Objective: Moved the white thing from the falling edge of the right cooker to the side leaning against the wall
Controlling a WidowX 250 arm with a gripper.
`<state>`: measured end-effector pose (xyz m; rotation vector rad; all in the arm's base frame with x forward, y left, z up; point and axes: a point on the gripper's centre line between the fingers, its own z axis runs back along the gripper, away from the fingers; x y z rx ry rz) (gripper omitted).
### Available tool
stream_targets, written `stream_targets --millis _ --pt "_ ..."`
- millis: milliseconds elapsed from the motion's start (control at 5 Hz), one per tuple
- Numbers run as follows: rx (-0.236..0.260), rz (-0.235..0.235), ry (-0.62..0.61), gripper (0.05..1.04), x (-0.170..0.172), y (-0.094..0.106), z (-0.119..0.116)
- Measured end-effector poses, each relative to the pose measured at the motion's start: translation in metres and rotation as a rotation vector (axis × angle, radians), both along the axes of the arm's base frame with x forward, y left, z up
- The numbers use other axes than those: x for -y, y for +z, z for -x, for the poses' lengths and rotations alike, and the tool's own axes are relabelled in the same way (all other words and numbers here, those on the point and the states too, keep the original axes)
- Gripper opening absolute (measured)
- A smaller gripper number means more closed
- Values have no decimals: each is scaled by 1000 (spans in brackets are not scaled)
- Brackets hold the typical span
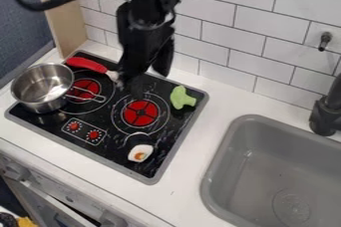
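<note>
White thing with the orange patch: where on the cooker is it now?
In the camera view, the white thing lies near the front right corner of the black cooktop, in front of the right burner.

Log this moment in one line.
black claw: above black cooktop, rear | white, orange-spotted piece: cooktop's front right | wallward move: not done

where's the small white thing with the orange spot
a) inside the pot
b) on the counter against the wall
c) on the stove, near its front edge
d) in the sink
c: the white thing lies on the black top of the stove, near the front edge and to the right of the red dials.
</note>
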<state>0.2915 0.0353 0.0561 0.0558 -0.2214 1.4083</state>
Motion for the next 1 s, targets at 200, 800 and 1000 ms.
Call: stream_targets --millis 200,800,1000 --pt "-65 12 18 999 12 -14 21" --pt "-135 47 96 999 24 -55 54" --pt "-139 34 78 999 22 -70 51"
